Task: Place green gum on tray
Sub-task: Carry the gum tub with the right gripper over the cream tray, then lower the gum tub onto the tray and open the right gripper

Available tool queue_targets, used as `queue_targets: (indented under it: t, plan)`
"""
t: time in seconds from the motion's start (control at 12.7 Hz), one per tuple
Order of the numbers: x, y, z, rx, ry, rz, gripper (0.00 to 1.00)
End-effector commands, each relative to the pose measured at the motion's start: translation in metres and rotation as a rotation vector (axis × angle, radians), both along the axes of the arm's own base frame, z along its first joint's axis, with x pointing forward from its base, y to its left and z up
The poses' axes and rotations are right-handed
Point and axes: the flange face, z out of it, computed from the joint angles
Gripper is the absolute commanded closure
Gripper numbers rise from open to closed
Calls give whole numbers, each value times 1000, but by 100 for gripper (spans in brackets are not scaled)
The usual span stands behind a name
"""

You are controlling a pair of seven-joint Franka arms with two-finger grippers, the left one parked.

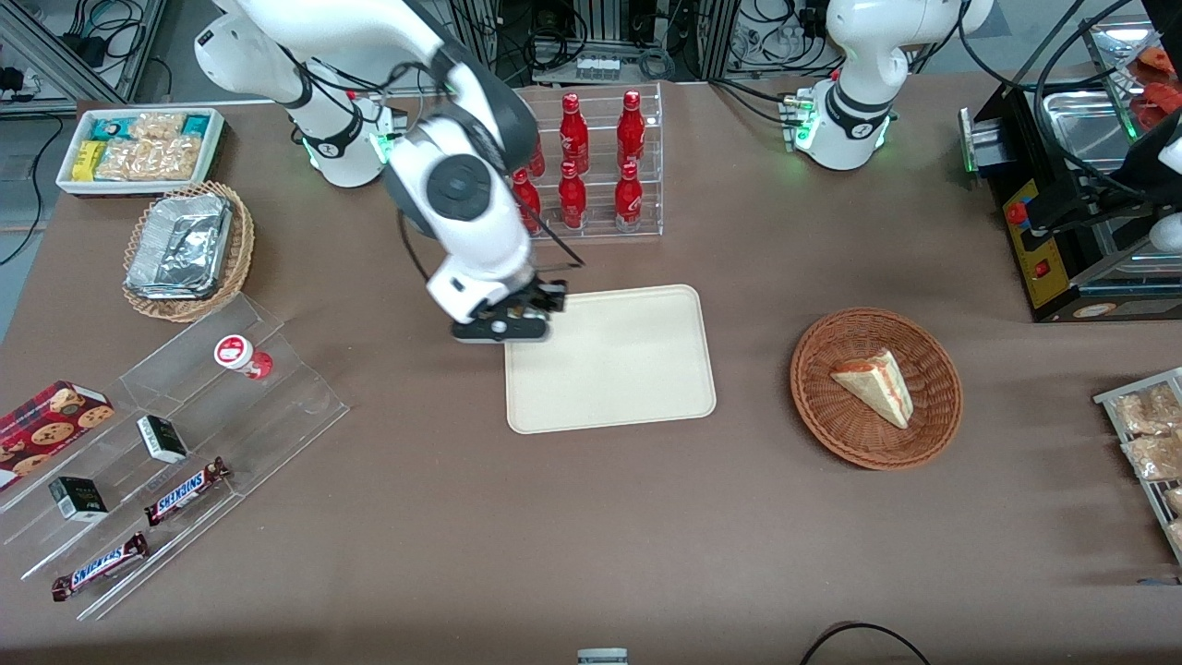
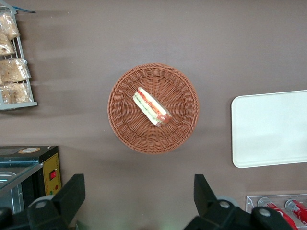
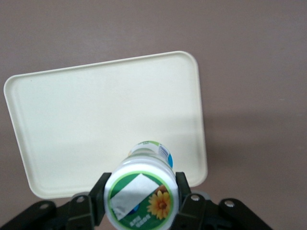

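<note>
My right gripper (image 1: 503,325) hangs above the edge of the cream tray (image 1: 628,369) that faces the working arm's end of the table. In the right wrist view the gripper (image 3: 141,199) is shut on the green gum (image 3: 142,194), its black fingers (image 3: 184,191) pressing both sides of the bottle just under the white lid with the green and orange flower mark. The bottle hangs over the tray's rim (image 3: 29,177), with the bare tray surface (image 3: 105,110) spread out under it. The gum is hidden by the arm in the front view.
A red-and-white-lidded bottle (image 1: 242,356) stands on the clear stepped rack (image 1: 166,462) with snack bars. A rack of red bottles (image 1: 591,171) stands farther from the front camera than the tray. A wicker basket with a sandwich (image 1: 875,388) lies toward the parked arm's end.
</note>
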Motion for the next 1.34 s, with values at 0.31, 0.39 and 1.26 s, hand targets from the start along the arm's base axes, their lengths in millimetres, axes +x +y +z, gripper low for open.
queue_targets:
  t: [0.31, 0.39, 1.26]
  plan:
    - [-12, 94, -107, -46, -95, -104, 100]
    - [-17, 102, -112, -29, -105, -98, 100]
    - [-19, 102, -143, -30, -88, -110, 0]
